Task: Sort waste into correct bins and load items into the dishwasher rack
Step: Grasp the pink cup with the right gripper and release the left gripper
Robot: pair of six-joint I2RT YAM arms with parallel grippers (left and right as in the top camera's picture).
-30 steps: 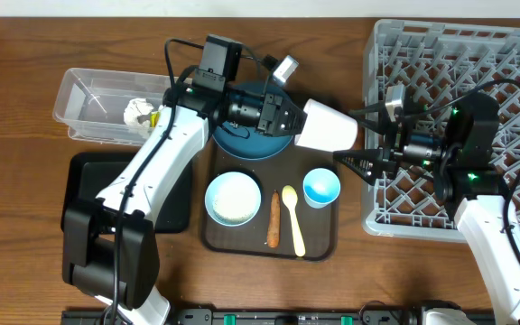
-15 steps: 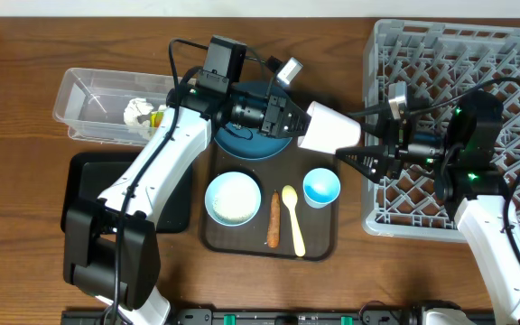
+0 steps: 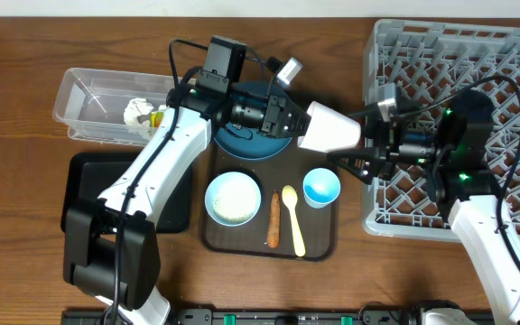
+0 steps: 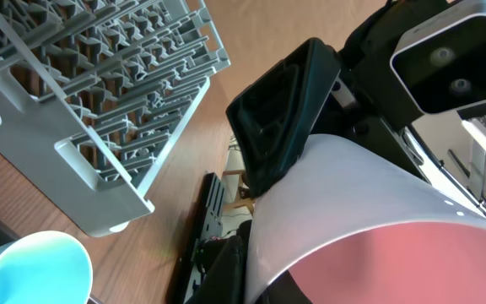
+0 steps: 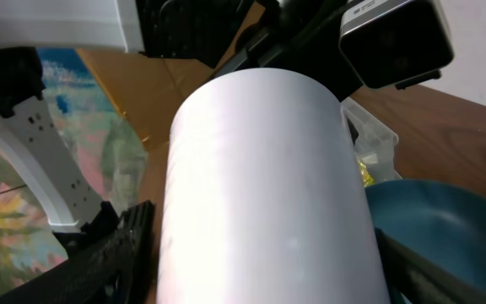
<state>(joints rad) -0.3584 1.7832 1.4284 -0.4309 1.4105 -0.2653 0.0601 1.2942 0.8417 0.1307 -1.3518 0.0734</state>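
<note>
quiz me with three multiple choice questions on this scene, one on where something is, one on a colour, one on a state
1. Where is the pale yellow spoon?
A in the grey rack
B on the brown tray, beside the orange-brown stick
C in the clear tub

2. What colour is the upright cup on the tray?
A light blue
B red
C black

3. How is the white-pink cup placed?
A upright on the tray
B held sideways by the left hand
C upside down in the rack

Answers:
1 B: the spoon lies just right of the stick on the tray.
2 A: the overhead view shows its light blue inside.
3 B: the left hand grips one end and the cup lies on its side in the air.
</note>
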